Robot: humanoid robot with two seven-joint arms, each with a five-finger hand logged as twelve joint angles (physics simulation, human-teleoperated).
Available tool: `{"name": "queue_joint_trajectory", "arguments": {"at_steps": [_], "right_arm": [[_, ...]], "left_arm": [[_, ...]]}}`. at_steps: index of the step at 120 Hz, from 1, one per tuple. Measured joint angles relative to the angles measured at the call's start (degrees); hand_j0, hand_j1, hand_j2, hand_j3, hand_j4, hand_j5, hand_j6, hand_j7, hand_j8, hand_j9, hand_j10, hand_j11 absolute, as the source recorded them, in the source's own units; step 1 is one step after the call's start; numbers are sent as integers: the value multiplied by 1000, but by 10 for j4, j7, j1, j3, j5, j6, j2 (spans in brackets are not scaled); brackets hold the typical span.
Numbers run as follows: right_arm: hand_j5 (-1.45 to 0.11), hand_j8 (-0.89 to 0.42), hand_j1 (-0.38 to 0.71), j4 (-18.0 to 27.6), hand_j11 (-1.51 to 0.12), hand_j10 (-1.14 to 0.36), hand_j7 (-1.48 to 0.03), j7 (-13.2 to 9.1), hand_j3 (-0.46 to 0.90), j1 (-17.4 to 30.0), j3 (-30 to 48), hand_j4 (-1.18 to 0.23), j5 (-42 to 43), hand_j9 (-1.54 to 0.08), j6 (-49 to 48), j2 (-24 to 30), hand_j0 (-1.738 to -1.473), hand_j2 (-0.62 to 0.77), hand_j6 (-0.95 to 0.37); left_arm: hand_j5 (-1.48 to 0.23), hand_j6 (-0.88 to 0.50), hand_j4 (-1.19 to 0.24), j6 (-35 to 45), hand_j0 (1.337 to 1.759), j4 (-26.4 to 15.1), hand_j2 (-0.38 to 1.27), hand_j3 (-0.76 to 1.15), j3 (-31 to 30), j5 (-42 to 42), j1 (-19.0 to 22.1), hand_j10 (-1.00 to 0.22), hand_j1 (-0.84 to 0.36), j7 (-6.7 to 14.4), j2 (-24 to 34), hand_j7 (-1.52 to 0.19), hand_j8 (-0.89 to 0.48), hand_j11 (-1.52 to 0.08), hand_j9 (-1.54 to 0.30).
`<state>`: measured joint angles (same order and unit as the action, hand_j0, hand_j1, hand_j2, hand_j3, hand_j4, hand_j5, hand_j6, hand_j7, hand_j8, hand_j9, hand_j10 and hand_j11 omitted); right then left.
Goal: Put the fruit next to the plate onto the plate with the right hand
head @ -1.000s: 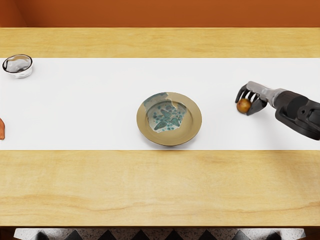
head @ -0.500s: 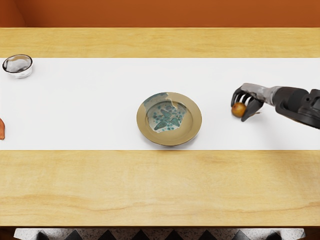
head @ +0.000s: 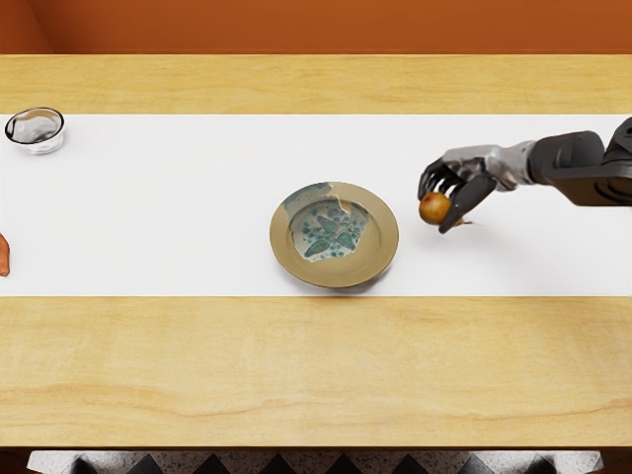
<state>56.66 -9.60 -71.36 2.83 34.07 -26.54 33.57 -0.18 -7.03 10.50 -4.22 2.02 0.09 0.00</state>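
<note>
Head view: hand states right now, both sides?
Left hand: not in view.
Right hand: closed on the fruit, just right of the plate.

A light wooden tabletop (head: 316, 365) fills most of the view, with a broad white runner (head: 178, 217) laid across it from side to side. Behind it stands a plain rust-orange wall (head: 326, 25). Below the near edge shows a strip of floor (head: 296, 462) (pale, with dark triangular shapes), all evenly lit.

Dining setting, wooden table (head: 316, 365), white runner (head: 178, 237), plate (head: 386, 240)
</note>
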Motion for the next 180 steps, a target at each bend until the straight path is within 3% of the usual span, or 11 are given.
{"name": "queue_joint_trajectory", "arguments": {"at_steps": [36, 67, 102, 129, 153, 180], "right_arm": [[-1156, -452, 326, 41, -1089, -542, -1109, -40, 0, -19, 56, -596, -16, -1114, -38, -13, -1653, 304, -445], [-1177, -413, 370, 45, -1111, -508, -1111, -45, 0, -26, 60, -562, -18, -1133, 2, -74, -1655, 367, -416], [-1172, -427, 351, 41, -1107, -518, -1107, -47, 0, -10, 52, -577, 11, -1129, 74, -149, -1653, 337, -435], [-1150, -451, 330, 42, -1092, -551, -1092, -47, 0, 11, 52, -602, 48, -1106, 105, -168, -1652, 316, -455], [-943, -501, 298, 42, -912, -564, -915, -46, 0, 20, 53, -621, 52, -918, 114, -170, -1655, 184, -492], [-654, -420, 179, 41, -643, -445, -644, -46, 0, 24, 54, -469, 46, -645, 118, -170, -1657, 10, -425]], "left_arm": [[-26, -21, -21, 0, 1658, 0, 4, 0, 0, 0, 0, -21, 325, 0, 0, -26, -21, -26, -26], [-26, -21, -21, 0, 1658, 0, 4, 0, 0, 0, 0, -21, 325, 0, 0, -26, -21, -26, -26], [-26, -21, -21, 0, 1658, 0, 4, 0, 0, 0, 0, -21, 325, 0, 0, -26, -21, -26, -26], [-26, -21, -21, 0, 1658, 0, 4, 0, 0, 0, 0, -21, 325, 0, 0, -26, -21, -26, -26], [-26, -21, -21, 0, 1658, 0, 4, 0, 0, 0, 0, -21, 325, 0, 0, -26, -21, -26, -26], [-27, -21, -21, 0, 1658, 0, 4, 0, 0, 0, 0, -21, 325, 0, 0, -26, -21, -26, -26]]}}
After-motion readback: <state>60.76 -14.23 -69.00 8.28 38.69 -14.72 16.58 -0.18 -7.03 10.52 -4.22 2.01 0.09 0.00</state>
